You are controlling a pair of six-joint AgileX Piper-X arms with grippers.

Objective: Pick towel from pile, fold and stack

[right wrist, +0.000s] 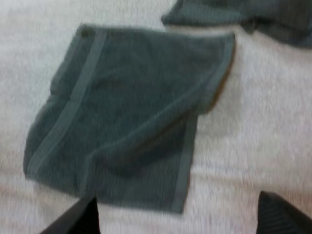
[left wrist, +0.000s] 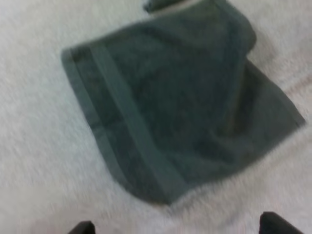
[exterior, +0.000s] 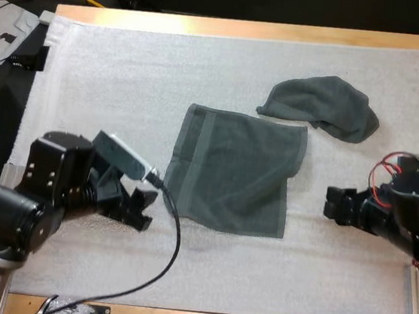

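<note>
A: Pincers, then, how do they stand?

B: The left pincer (exterior: 145,209), lower left of the frame, is spread wide and grips nothing. It sits just beside the near left corner of the laid-out towel (exterior: 234,171), clear of it. The right pincer (exterior: 330,203), at the right edge, is likewise wide apart and empty, near that towel's right side.

A: And the towels?

B: The laid-out towel lies flat mid-frame on the white mat (exterior: 112,78). Beyond it, upper right, the crumpled towel (exterior: 323,105) sits bunched, just beside the flat one's far edge. The wooden surface (exterior: 239,28) rims the mat's far side.
</note>
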